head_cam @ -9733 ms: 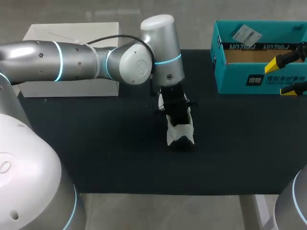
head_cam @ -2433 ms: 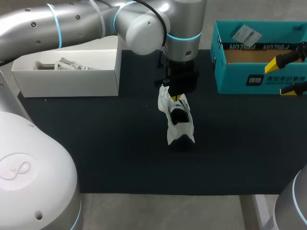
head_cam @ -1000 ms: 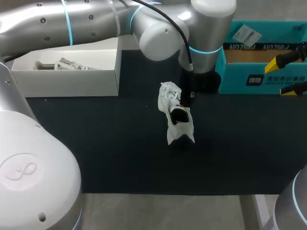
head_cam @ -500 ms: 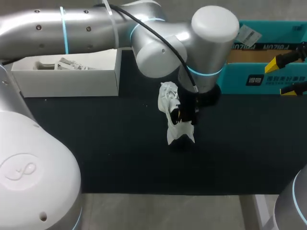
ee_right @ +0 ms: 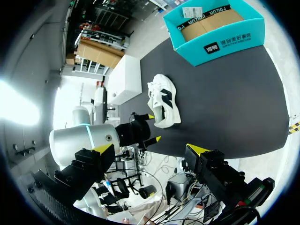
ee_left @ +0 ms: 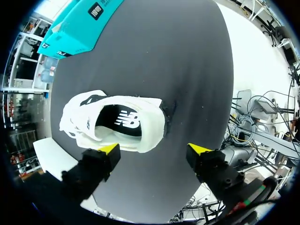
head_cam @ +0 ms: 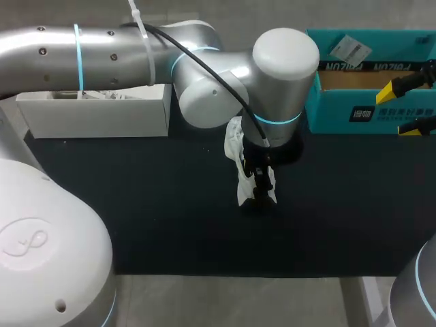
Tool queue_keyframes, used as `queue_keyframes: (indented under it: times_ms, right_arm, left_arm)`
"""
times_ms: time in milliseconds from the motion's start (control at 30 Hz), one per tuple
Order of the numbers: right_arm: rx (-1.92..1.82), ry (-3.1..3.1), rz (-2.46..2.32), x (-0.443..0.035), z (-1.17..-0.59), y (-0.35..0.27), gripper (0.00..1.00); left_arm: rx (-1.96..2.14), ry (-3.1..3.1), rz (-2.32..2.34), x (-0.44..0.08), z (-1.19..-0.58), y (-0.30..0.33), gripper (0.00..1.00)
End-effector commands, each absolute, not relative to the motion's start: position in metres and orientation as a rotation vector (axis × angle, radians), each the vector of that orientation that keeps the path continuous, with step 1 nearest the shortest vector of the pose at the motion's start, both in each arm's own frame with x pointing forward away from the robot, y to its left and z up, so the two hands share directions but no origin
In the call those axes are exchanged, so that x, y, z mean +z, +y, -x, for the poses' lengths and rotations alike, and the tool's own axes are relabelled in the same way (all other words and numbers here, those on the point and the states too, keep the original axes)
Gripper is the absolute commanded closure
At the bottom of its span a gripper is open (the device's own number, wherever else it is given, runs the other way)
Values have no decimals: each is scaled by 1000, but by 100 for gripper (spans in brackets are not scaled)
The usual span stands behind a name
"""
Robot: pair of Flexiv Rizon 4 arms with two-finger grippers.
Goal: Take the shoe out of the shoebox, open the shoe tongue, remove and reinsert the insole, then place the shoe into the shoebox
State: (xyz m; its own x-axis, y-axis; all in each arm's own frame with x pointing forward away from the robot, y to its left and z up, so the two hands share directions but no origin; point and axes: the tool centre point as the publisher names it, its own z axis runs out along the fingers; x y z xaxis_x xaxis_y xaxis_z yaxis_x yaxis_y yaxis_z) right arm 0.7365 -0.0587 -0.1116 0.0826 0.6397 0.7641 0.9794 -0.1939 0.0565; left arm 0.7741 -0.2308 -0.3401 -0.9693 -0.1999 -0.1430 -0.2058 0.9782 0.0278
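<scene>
Head view: a white sneaker (head_cam: pixel 242 192) is seen on the black tabletop (head_cam: pixel 157 218), outside its box and under the left gripper (ee_left: pixel 153 149).
In the left wrist view that gripper's fingers are spread wide and nothing is held; the sneaker lies just ahead of them, its opening faced toward the gripper and the insole (ee_left: pixel 123 123) seen inside. The teal shoebox (head_cam: pixel 371 112) is set open at the tabletop's far right, well apart from the sneaker. The right gripper (ee_right: pixel 150 149) is likewise released, near the shoebox's right end. A white box (head_cam: pixel 95 116) is placed at the far left.
</scene>
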Motion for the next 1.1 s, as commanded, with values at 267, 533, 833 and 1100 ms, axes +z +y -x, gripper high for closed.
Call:
queue_keyframes:
  times_ms: [267,533,833,1100]
  right_arm:
    - [-933,-1593,1891,-112,-736,-58,0]
    - [-933,-1593,1891,-112,-736,-58,0]
    - [-933,-1593,1891,-112,-736,-58,0]
    - [-933,-1593,1891,-112,-736,-58,0]
  left_arm:
    - [37,3004,240,-364,-782,-244,4]
    - [27,2984,153,-379,-779,-244,9]
    - [49,3022,168,-393,-775,-243,28]
    - [88,3042,160,-403,-773,-242,63]
